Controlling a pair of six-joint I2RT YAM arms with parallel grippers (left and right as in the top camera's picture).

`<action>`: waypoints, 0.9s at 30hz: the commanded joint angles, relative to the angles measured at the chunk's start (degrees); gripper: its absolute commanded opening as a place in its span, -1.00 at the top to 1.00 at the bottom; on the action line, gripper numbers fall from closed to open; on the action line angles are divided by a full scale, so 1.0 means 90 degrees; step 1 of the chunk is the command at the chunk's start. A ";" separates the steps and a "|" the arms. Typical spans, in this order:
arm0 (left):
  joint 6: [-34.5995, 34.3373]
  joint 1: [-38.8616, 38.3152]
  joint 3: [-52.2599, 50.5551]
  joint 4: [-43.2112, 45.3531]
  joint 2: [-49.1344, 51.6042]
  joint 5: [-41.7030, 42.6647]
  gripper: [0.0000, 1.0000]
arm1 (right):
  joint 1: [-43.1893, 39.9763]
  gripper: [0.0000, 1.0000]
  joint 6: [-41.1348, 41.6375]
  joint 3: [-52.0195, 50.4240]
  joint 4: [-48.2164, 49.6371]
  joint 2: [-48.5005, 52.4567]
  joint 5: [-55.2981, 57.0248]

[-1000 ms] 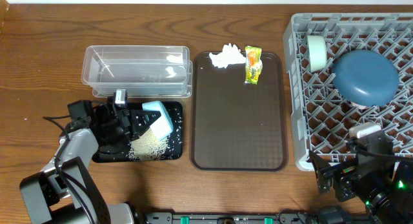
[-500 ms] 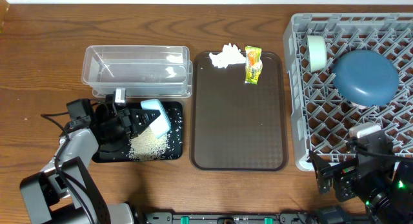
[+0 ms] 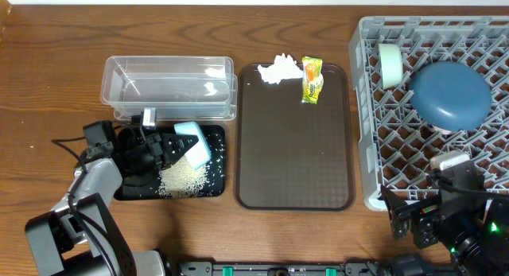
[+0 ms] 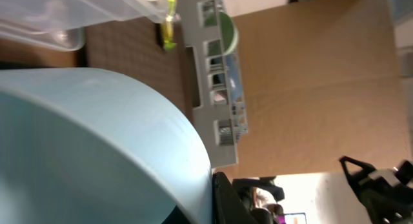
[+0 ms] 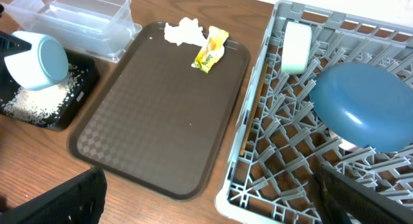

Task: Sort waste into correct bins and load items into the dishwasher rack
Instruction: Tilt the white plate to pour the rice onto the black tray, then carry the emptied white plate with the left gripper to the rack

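Note:
My left gripper (image 3: pixel 171 149) is shut on the rim of the mint-green bowl (image 3: pixel 195 144), holding it tilted on its side over the black tray (image 3: pixel 131 188). White rice grains (image 3: pixel 183 177) lie heaped in that tray below the bowl. In the left wrist view the bowl (image 4: pixel 97 133) fills the lower left of the frame and one dark finger (image 4: pixel 227 201) presses against its edge. The crumpled tissue (image 3: pixel 277 69) and the snack wrapper (image 3: pixel 312 79) lie at the far end of the brown tray (image 3: pixel 294 149). The clear tub (image 3: pixel 169 85) stands behind the black tray. In the grey rack (image 3: pixel 366 149) the dark blue bowl (image 3: pixel 449 93) sits upside down, with a white bowl (image 3: pixel 389 63) on edge. My right gripper (image 5: pixel 216 208) is open above the rack's near left corner.
The left arm (image 3: pixel 87 188) reaches in from the near left over the wooden table (image 3: pixel 48 77). The right arm (image 3: pixel 445 216) hangs over the rack's near edge. The rack (image 5: pixel 290 153) takes up the whole right side.

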 commanded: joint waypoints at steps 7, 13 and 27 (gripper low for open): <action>-0.1333 -0.1394 0.0515 0.0374 -0.0639 -0.0163 0.87 | 0.0022 -0.99 -0.0058 0.0005 -0.0007 0.0015 0.0019; -0.4806 -0.3276 0.0862 0.4306 -0.0758 -0.1676 0.87 | 0.0022 -0.98 -0.0056 0.0005 -0.0007 0.0015 0.0019; -0.7113 -0.6147 0.3672 0.7711 0.2492 -0.2764 0.85 | 0.0024 -0.99 -0.0056 0.0005 -0.0007 0.0015 0.0019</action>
